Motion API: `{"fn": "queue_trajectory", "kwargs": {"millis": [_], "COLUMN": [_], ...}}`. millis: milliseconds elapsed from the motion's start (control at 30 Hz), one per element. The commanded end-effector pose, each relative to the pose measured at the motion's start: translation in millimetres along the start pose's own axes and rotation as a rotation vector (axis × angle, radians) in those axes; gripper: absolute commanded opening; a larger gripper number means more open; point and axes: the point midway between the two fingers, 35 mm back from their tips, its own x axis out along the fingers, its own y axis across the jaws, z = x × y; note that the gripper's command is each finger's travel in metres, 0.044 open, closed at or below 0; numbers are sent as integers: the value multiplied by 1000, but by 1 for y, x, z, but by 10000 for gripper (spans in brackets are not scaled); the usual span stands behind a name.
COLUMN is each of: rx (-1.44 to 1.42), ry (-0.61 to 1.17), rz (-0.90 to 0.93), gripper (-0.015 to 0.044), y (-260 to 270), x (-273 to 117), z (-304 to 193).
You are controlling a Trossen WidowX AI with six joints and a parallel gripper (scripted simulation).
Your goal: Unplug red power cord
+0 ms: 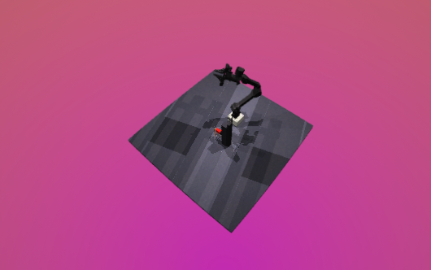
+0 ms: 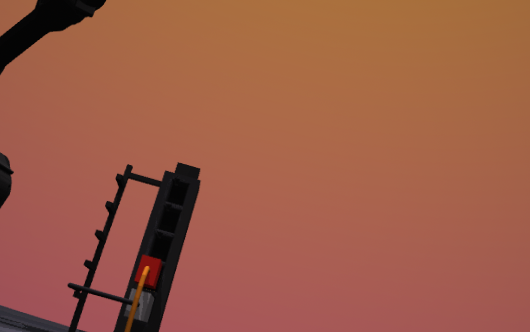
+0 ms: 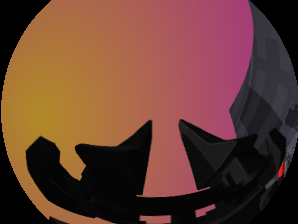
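No lettering to call here, no numbers, brands or signs readable anywhere! Black power strip [image 1: 227, 135] [image 2: 176, 270], no legible label; red plug [image 1: 218, 131] [image 2: 149, 271], no readable mark; white block [image 1: 237, 119], same story, nothing legible!
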Motion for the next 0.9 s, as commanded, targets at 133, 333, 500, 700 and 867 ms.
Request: {"fn": "queue_trajectory", "kwargs": {"millis": [133,333,500,700,867], "rx": [-244,-412,-550,-712,-834], "ry": [213,383,533,716,853], "rz": [-390,-681,-943,-1289,-1600], "gripper": [160,160,160,160,160], "y": [-116,-206,-282,-365,-418], "x": [46,46,25,-24,-79], "z": [-68,-107,-131,-144,-140]}}
